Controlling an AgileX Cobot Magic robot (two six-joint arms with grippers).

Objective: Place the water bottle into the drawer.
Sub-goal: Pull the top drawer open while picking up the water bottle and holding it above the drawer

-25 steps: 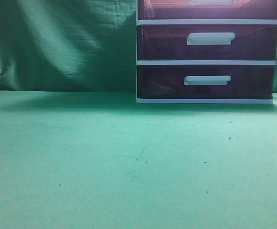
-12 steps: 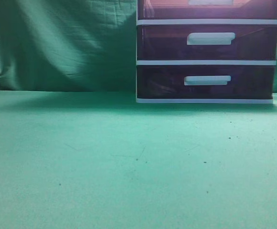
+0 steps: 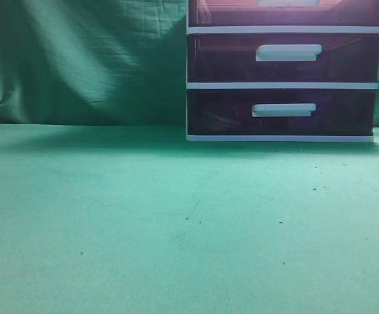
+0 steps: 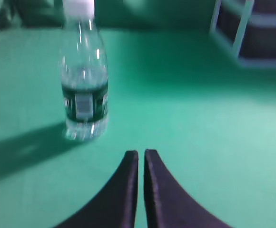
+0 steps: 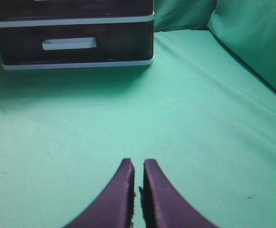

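A clear water bottle [image 4: 84, 80] with a white cap and a dark label stands upright on the green cloth in the left wrist view, ahead and left of my left gripper [image 4: 141, 153], which is shut and empty. The bottle does not show in the exterior view. The drawer unit [image 3: 284, 85] stands at the back right; only the bottom strip of the uppermost drawer [image 3: 287, 13] shows at the frame's top edge, flush with the frame. My right gripper [image 5: 138, 162] is shut and empty above the cloth, in front of the unit [image 5: 76, 42]. Neither gripper shows in the exterior view.
The two lower drawers [image 3: 284, 57] with white bar handles are shut. Green cloth covers the table [image 3: 144, 216] and hangs as a backdrop [image 3: 78, 59]. A corner of the unit [image 4: 252, 33] shows at the upper right of the left wrist view.
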